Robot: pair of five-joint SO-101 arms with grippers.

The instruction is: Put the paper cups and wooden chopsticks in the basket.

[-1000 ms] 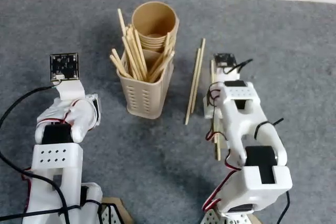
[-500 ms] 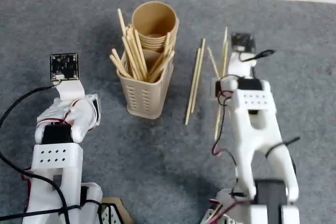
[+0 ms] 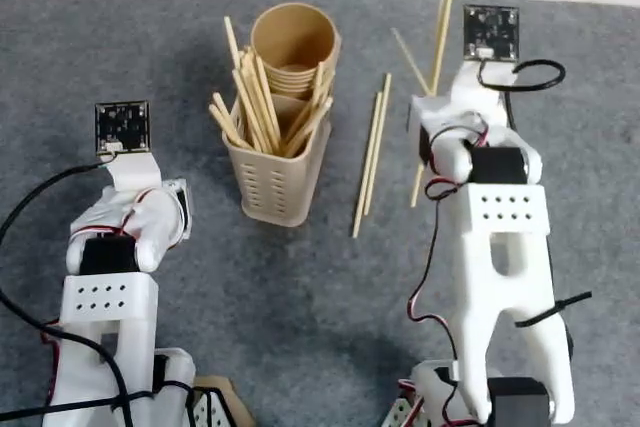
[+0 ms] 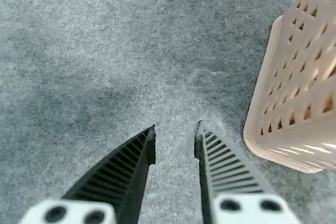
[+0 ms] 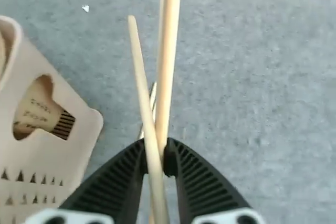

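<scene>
**Right gripper clamped on held chopsticks; left gripper empty**

High view: tall perforated beige basket on the fuzzy grey bench. It holds bundled chopsticks, with stacked paper cups at its far side. Two loose chopsticks lie beside it.
Left wrist view: ribbed black fingers slightly parted, near the basket wall.
Right wrist view: three thin round wooden sticks pinched crosswise.

Likely a robotics lab: 2 wired arms on a grey felt mat.
</scene>
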